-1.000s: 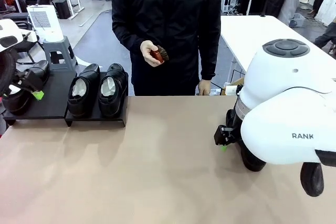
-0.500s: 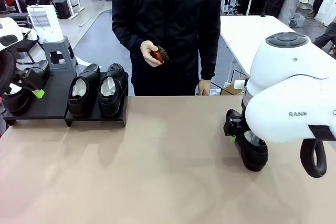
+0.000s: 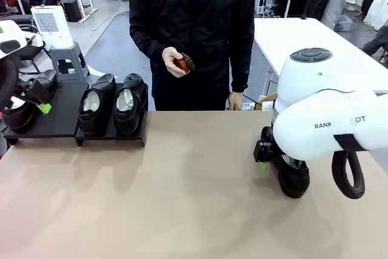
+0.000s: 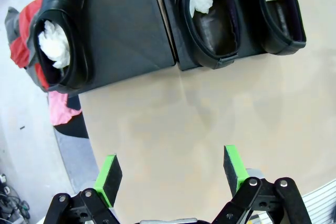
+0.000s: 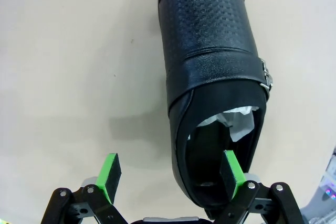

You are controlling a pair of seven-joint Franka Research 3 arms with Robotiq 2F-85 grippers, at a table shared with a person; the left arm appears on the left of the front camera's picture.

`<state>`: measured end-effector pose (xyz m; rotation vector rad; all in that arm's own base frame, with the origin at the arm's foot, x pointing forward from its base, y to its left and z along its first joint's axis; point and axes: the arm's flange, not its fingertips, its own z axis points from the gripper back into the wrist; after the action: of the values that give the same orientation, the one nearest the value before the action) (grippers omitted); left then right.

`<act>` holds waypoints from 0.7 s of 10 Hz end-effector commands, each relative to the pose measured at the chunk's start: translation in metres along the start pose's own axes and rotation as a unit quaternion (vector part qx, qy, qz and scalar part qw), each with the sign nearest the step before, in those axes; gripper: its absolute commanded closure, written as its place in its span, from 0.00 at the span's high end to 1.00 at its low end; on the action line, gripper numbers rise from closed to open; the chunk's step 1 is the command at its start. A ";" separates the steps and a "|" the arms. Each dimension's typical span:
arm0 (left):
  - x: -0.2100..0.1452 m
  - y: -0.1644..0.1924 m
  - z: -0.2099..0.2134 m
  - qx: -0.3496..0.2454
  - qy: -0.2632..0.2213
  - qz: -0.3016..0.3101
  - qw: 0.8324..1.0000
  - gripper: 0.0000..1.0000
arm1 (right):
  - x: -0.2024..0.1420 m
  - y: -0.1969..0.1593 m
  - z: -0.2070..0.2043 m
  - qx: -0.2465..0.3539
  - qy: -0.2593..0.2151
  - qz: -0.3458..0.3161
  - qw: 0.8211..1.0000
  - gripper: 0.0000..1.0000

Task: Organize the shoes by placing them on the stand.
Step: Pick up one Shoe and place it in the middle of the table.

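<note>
Far left, stand: black stand (image 3: 57, 122) on the table's far-left corner, three shoes on it.
Far-left shoe: shoe (image 3: 27, 104) at the stand's left end, left gripper (image 3: 37, 95) high up on the near side of it; in the left wrist view this shoe (image 4: 62, 35) lies well beyond the pads, not between them.
Left gripper state: jaws wide apart, nothing held; green pads (image 4: 108, 177) over bare tabletop. No visible shift over the last second.
Middle pair: two shoes (image 3: 114, 104) side by side on the stand's right part, white paper inside.
Far centre: person holds a small red-brown brush (image 3: 183, 63) in one hand (image 3: 173, 62), other hand low at the table's far edge.
Right, last shoe: fourth shoe (image 3: 292, 174) on the table, near right, well apart from the stand.
Right gripper: right gripper (image 5: 169, 174) spread, empty; one pad (image 5: 231, 170) inside the shoe opening (image 5: 218, 98), the other outside its wall.
Change: right arm has swung and dropped over the last second, uncovering the shoe and straddling its wall.
Meaning: three of four placed; grasp of the last looks imminent, then a long carry leftward.
</note>
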<state>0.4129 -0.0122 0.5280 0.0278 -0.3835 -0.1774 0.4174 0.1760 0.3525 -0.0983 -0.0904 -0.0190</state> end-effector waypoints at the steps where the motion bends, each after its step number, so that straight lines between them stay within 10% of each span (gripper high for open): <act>1: -0.001 0.001 0.001 -0.004 -0.007 0.001 1.000 1.00 | 0.008 0.001 -0.002 -0.002 -0.006 0.012 1.000 1.00; 5: -0.001 0.001 0.001 -0.004 -0.007 0.001 1.000 1.00 | 0.014 0.004 -0.019 0.014 -0.015 0.007 1.000 0.97; 7: -0.001 0.001 0.001 -0.004 -0.007 0.001 1.000 1.00 | 0.015 0.002 -0.018 0.009 -0.025 0.005 1.000 0.59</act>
<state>0.4129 -0.0122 0.5280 0.0278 -0.3834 -0.1774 0.4289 0.1760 0.3346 -0.0605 -0.1070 -0.0230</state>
